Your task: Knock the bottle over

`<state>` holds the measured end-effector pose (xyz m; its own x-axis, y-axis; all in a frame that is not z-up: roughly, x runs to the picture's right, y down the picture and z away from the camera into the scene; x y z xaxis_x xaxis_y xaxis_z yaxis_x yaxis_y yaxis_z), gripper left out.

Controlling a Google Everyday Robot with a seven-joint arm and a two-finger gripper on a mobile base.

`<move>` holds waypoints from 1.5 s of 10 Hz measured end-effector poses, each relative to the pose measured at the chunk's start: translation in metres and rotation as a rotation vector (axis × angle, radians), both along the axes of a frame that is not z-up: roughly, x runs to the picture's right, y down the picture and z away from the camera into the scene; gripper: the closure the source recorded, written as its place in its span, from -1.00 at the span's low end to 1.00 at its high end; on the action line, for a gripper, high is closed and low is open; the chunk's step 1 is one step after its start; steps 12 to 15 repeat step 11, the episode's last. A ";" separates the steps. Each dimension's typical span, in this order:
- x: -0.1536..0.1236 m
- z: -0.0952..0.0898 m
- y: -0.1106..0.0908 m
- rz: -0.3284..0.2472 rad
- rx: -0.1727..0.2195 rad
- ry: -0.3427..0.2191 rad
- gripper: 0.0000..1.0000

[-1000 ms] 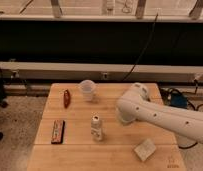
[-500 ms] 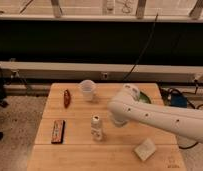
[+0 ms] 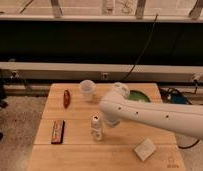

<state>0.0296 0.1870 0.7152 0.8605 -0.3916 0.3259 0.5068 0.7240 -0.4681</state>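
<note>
The bottle is small, slim and clear, with a white cap and a pale label. It stands upright near the middle of the wooden table. My white arm reaches in from the right. Its gripper hangs under the arm's end, just right of the bottle and very close to it. Whether it touches the bottle cannot be told. A wider clear plastic cup stands upright behind the bottle, toward the table's back edge.
A red packet lies at the back left. A dark red bar lies at the left. A white packet lies at the front right. A green object sits behind my arm.
My arm has swung left across the table, bringing the gripper from well right of the bottle to right beside it. The bottle still stands upright in the same place.
</note>
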 end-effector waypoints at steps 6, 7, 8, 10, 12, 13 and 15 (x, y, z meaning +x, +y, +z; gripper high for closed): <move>-0.044 -0.007 -0.001 -0.052 -0.021 -0.050 0.98; -0.047 -0.008 -0.002 -0.055 -0.019 -0.056 0.98; -0.052 -0.009 -0.002 -0.060 -0.018 -0.063 0.98; -0.064 -0.009 -0.003 -0.065 -0.017 -0.074 0.98; -0.069 -0.010 -0.002 -0.071 -0.021 -0.077 0.98; -0.069 -0.010 -0.002 -0.071 -0.021 -0.077 0.98; -0.069 -0.010 -0.002 -0.071 -0.021 -0.077 0.98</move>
